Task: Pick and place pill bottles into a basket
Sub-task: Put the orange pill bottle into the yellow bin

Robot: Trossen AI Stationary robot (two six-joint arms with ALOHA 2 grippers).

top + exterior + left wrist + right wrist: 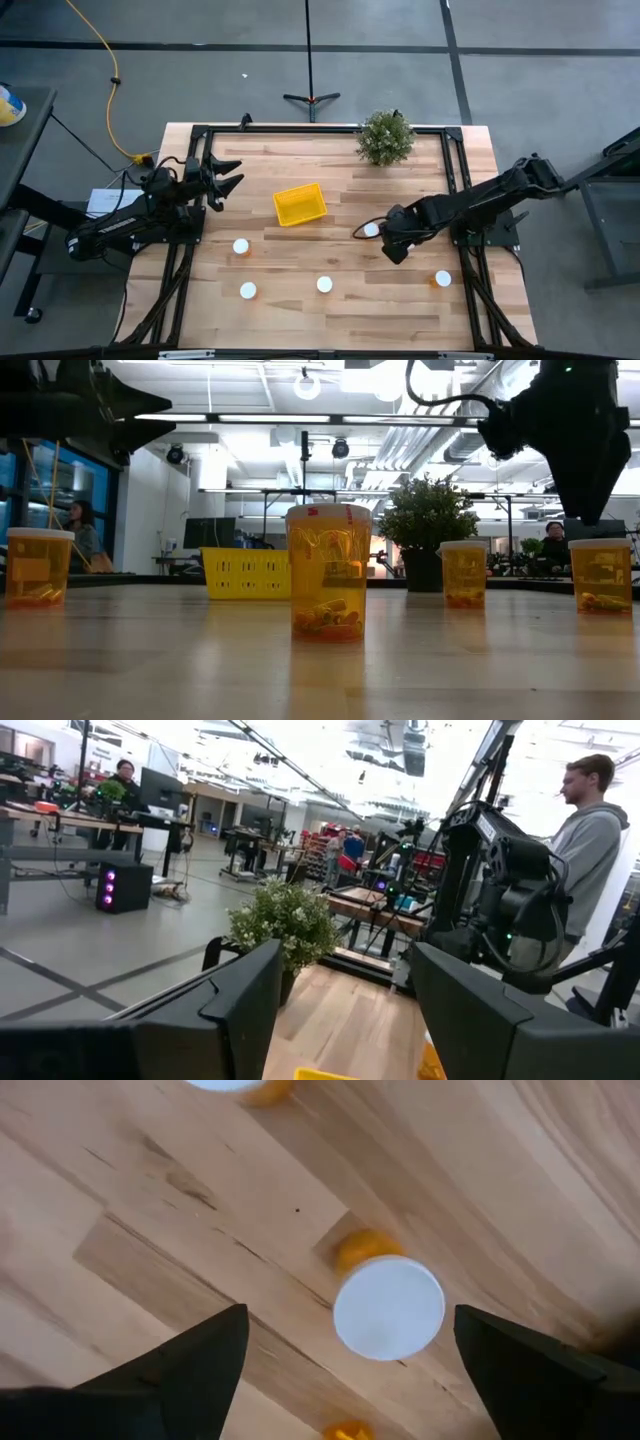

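Observation:
Several pill bottles with white caps and orange bodies stand upright on the wooden table [330, 320]. One bottle [372, 229] stands right of centre, and its cap shows in the right wrist view [388, 1307]. My right gripper [345, 1350] is open above that bottle, fingers pointing down on either side of it, clear of it. Other bottles stand toward the near edge [241, 246], [248, 290], [324, 285], [443, 279]. The yellow basket [300, 204] sits near the table's middle. My left gripper [228, 178] is open and empty at the table's left, raised.
A green potted plant [386, 137] stands at the far edge, right of the basket. Black frame rails run along the table's left, right and far sides. Beyond the table a person [590, 820] in a grey hoodie stands; others sit farther off.

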